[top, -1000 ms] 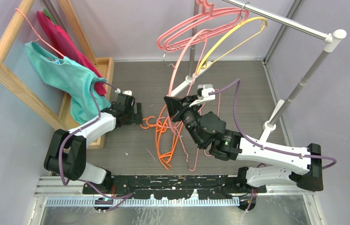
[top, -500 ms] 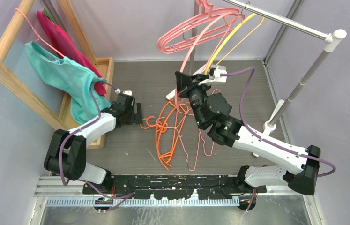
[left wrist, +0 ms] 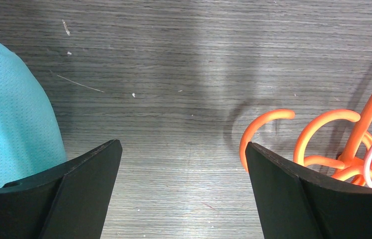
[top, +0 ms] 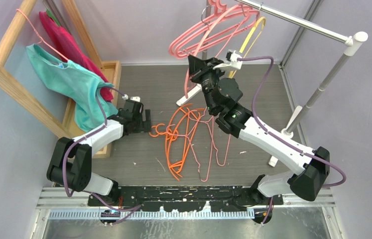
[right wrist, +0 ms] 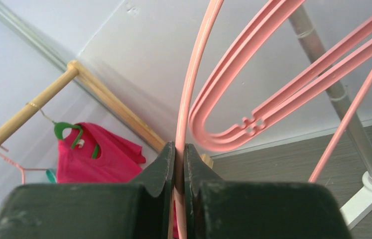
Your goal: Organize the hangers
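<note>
My right gripper (top: 195,65) is raised near the rail and shut on a thin pink hanger (top: 187,85). In the right wrist view the jaws (right wrist: 180,149) pinch its wire (right wrist: 193,74). Thick pink hangers (top: 184,42) and a yellow hanger (top: 250,37) hang on the metal rail (top: 298,22). Several orange hangers (top: 176,137) lie tangled on the floor, with thin pink ones (top: 217,149) beside them. My left gripper (top: 148,122) is open and empty, low over the floor (left wrist: 184,149), with orange hooks (left wrist: 268,119) just at its right finger.
A wooden rack (top: 4,69) at the left carries a teal cloth (top: 69,79) and a red garment (top: 64,40). The teal cloth (left wrist: 9,109) is next to my left finger. The rail's white foot (top: 281,134) and post stand at the right.
My right arm has lifted and swung toward the rail with the thin pink hanger in its jaws. The yellow hanger has swung back under the rail. The left arm has not moved.
</note>
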Motion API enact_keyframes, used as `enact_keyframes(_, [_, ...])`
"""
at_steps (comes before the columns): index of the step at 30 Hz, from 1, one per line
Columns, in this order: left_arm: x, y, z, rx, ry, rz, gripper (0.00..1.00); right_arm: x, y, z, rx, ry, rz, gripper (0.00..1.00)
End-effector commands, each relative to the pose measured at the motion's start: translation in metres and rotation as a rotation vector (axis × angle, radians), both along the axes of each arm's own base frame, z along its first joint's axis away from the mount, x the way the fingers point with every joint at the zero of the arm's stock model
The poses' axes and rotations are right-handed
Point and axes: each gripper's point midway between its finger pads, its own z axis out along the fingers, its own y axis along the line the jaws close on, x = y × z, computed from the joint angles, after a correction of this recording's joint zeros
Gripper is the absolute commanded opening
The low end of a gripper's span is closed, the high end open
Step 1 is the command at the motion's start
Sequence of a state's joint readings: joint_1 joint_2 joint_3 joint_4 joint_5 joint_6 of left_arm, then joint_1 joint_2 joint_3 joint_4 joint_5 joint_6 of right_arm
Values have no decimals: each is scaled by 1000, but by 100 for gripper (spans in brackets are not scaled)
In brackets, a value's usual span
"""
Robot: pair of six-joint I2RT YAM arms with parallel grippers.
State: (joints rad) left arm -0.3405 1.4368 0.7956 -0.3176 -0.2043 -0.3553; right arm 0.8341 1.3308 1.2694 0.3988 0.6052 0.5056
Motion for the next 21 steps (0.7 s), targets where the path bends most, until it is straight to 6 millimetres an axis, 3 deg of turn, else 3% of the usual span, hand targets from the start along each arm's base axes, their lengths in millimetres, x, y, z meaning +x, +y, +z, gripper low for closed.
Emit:
enact_keyframes(1, [8,-5,8,-28,-47,-1,98,-1,-25,60,166,-124,-1,1])
enact_keyframes(11, [10,-5,2,-18,-30,-1,98,34,-43,67,198,-126,-35,1])
enact_keyframes(21, [11,-6,1,-16,-25,-3,98,72,-63,51,234,-77,-69,1])
